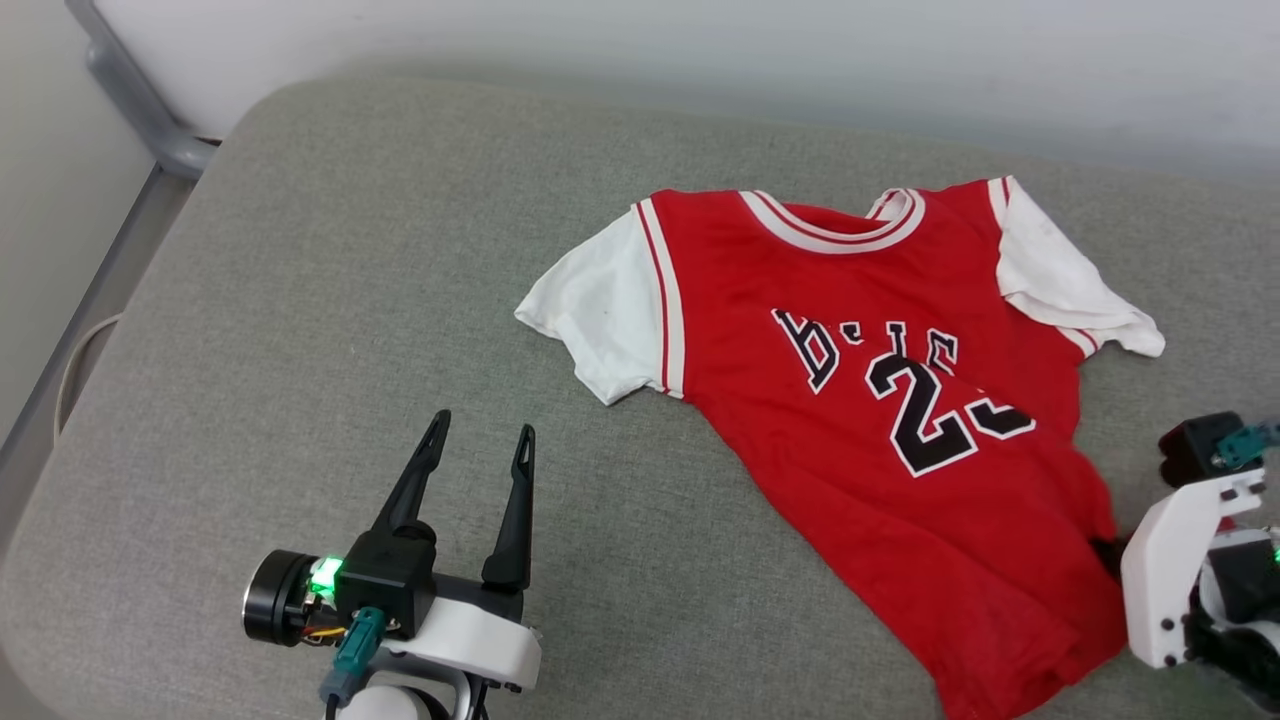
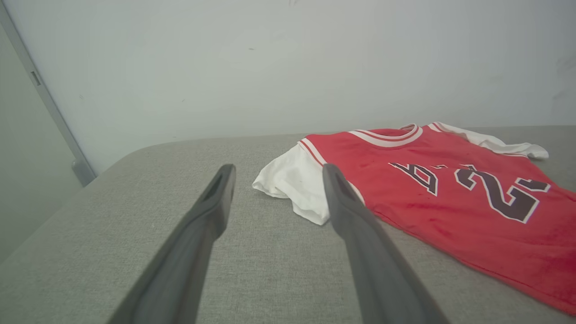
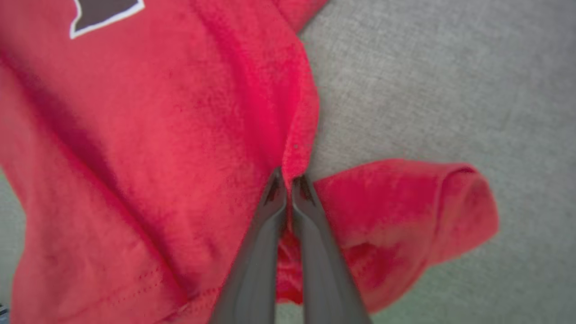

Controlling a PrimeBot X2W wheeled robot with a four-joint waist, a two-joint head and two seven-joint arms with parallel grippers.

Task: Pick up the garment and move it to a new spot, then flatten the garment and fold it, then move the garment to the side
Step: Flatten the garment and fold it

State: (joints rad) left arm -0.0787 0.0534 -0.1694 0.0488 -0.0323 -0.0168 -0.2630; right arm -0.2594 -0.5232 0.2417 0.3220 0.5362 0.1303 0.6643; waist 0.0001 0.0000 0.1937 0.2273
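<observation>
Nearest left: left gripper point(image 1: 483, 425), dark fingers spread, over grey woven-fabric padded surface point(image 1: 300, 300). Nearest right: right gripper point(image 3: 288, 177), fingers pinching a side-edge fold of red white-sleeved T-shirt point(image 1: 850, 400), black "23" print up, lying right of centre. Far: plain pale wall point(image 1: 600, 30); grey metal rail point(image 1: 130, 95), far left.

From the left gripper point(image 1: 483, 425), bare pad point(image 1: 300, 300) runs open from 9 to 1 o'clock. The shirt point(image 1: 850, 420) lies rumpled across 1 to 4 o'clock. A wall point(image 1: 700, 40) closes the far edge. A grey rail point(image 1: 140, 110), possibly a frame, stands beyond the pad between 10 and 11 o'clock.
</observation>
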